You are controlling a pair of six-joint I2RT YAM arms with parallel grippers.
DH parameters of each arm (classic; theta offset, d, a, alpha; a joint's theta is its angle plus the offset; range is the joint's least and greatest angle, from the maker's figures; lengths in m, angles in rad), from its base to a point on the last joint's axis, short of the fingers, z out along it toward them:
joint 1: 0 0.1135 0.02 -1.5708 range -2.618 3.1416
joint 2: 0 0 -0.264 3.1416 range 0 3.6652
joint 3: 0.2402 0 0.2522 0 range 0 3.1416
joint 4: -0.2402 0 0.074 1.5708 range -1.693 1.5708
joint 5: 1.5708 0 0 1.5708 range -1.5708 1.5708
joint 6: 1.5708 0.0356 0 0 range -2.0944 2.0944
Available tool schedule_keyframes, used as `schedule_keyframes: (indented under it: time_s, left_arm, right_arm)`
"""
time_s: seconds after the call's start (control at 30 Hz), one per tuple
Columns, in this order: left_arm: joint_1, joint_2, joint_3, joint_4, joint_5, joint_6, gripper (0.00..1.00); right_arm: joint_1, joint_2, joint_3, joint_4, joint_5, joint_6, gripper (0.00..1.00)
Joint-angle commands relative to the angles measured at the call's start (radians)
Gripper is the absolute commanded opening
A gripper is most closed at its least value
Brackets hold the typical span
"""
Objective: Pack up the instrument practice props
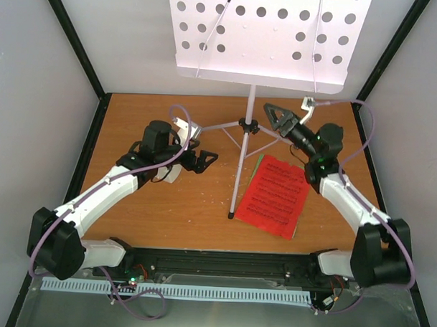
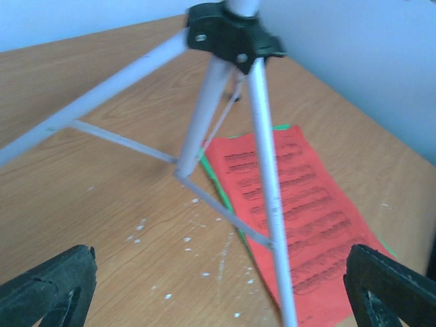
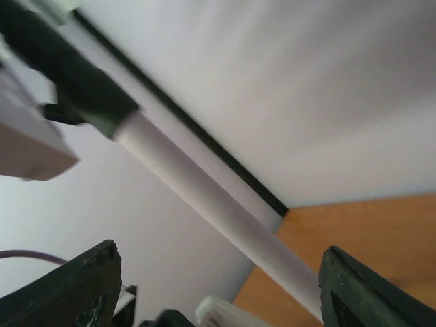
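White music stand (image 1: 260,36), pole (image 1: 241,164) upright, just beyond parted jaws of right gripper (image 1: 275,119), ungripped. Left gripper (image 2: 219,259) fully spread, empty, facing tripod legs (image 2: 269,191) from the opposite side.

**What the views leave unclear**

The music stand (image 1: 266,43) runs off the overhead view's top edge. Right of the tabletop's centre, a green page (image 1: 256,166) lies almost wholly under the red page (image 1: 275,195). A white object (image 1: 182,126) behind the left arm (image 1: 110,185) is mostly covered and its shape cannot be told. The right wrist view blurs the stand's pole (image 3: 204,197).
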Motion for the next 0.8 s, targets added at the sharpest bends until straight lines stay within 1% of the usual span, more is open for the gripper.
schedule_keyframes:
  time_s: [0.0, 0.07, 0.13, 0.23, 0.37, 0.53, 0.6, 0.67, 0.77]
  left_arm:
    - [0.0, -0.002, 0.002, 0.079, 0.218, 0.012, 0.99]
    - [-0.003, 0.01, 0.001, 0.115, 0.312, -0.025, 0.99]
    - [-0.008, 0.021, -0.003, 0.157, 0.347, -0.077, 0.98]
    - [-0.024, 0.059, 0.006, 0.205, 0.345, -0.145, 0.96]
    - [-0.062, 0.152, 0.029, 0.274, 0.329, -0.246, 0.94]
    - [-0.114, 0.304, 0.115, 0.309, 0.3, -0.272, 0.92]
    - [-0.116, 0.344, 0.13, 0.341, 0.297, -0.287, 0.91]
    - [-0.116, 0.383, 0.149, 0.357, 0.285, -0.292, 0.91]
    - [-0.118, 0.435, 0.183, 0.357, 0.292, -0.292, 0.9]
  right_arm:
    - [-0.013, 0.134, 0.149, 0.31, -0.304, -0.044, 0.78]
    - [-0.013, 0.188, 0.202, 0.422, -0.355, -0.022, 0.78]
    - [-0.013, 0.238, 0.266, 0.435, -0.39, -0.031, 0.77]
    - [-0.013, 0.285, 0.335, 0.404, -0.406, -0.071, 0.74]
    - [-0.013, 0.31, 0.409, 0.25, -0.414, -0.194, 0.7]
    - [-0.013, 0.322, 0.497, 0.032, -0.403, -0.361, 0.65]
    - [-0.013, 0.333, 0.538, -0.042, -0.409, -0.414, 0.66]
    - [-0.013, 0.354, 0.588, -0.125, -0.421, -0.48, 0.68]
    - [-0.013, 0.378, 0.655, -0.247, -0.431, -0.561, 0.66]
